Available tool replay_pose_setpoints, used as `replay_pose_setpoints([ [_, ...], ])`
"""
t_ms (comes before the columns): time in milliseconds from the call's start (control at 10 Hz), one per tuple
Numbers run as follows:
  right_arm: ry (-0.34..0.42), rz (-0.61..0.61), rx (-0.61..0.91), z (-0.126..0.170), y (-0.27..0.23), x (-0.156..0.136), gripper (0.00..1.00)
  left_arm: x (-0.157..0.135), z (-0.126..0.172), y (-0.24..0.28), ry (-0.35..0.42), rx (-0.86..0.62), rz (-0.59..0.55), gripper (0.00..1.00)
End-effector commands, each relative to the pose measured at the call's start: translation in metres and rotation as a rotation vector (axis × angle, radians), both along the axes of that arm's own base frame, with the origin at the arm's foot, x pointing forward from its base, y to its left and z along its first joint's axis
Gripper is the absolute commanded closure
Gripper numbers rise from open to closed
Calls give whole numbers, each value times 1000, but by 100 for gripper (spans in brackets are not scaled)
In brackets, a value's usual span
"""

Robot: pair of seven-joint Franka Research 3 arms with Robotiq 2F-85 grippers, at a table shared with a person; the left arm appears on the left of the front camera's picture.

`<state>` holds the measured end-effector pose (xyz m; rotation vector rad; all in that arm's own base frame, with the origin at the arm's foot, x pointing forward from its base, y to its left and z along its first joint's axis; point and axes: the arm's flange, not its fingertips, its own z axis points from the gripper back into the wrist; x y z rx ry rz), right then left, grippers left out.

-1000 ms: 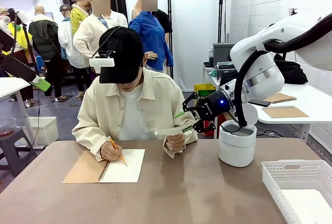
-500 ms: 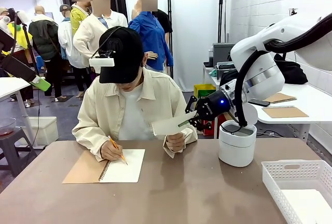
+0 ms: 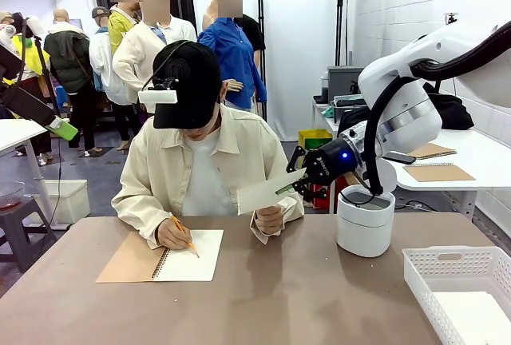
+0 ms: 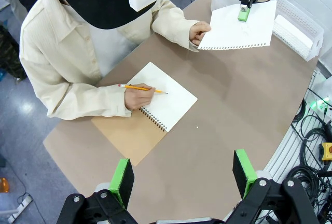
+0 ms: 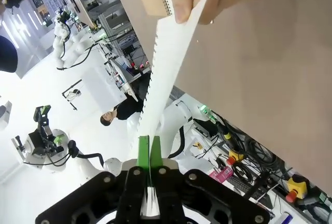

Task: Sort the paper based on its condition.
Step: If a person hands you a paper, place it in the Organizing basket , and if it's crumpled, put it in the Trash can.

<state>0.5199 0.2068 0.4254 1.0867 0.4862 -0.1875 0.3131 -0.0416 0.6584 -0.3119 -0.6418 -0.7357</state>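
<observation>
The paper point(image 3: 267, 192), a flat white sheet with a torn perforated edge, hangs in the air above the far side of the table point(image 3: 303, 289), pinched at one end by the right gripper point(image 3: 293, 186) and held at the other by the person's hand point(image 3: 270, 219). The right gripper's green pads are pressed together on the sheet's edge, as the right wrist view shows, where the paper point(image 5: 171, 68) rises edge-on from between the fingers point(image 5: 143, 154) up to the person's fingers. From the left wrist view the same sheet point(image 4: 241, 27) lies nearly level, with the right gripper point(image 4: 243, 12) clamped on its far edge and the hand point(image 4: 199, 31) at its corner. Just beside the right gripper, on the table, stands a white cylindrical bin point(image 3: 365, 221). Nearer the robot, at the table's right corner, sits a white slotted basket point(image 3: 459, 265) with white sheets inside. The person's other hand point(image 3: 172, 235) holds a yellow pencil point(image 3: 181, 233) on the open page of a spiral notebook point(image 3: 164, 257) with a brown cover. The left gripper point(image 4: 181, 175) hovers high above the table, its green-padded fingers spread wide apart with nothing between them.
</observation>
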Motion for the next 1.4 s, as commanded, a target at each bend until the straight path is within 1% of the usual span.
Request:
replay_pose_setpoints([
  [0, 10, 14, 11, 4, -2, 5, 100, 0, 0, 0, -3, -3, 1, 0],
  [200, -12, 41, 1, 9, -1, -1, 100, 0, 0, 0, -3, -3, 1, 0],
  [300, -66, 52, -19, 20, -1, -4, 100, 0, 0, 0, -3, -3, 1, 0],
  [500, -119, 69, -57, 47, -2, -16, 100, 0, 0, 0, -3, -3, 1, 0],
  [700, -156, 82, -85, 75, -5, -27, 100, 0, 0, 0, -3, -3, 1, 0],
  [900, -380, 110, -229, 105, -18, -41, 100, 0, 0, 0, -3, -3, 1, 0],
  [1000, -511, 155, -315, 123, -29, -55, 100, 0, 0, 0, -3, -3, 1, 0],
  [1200, -673, 233, -472, 144, -55, -78, 100, 0, 0, 0, -3, -3, 1, 0],
  [1300, -708, 300, -528, 146, -70, -89, 100, 0, 0, 0, -3, -3, 1, 0],
])
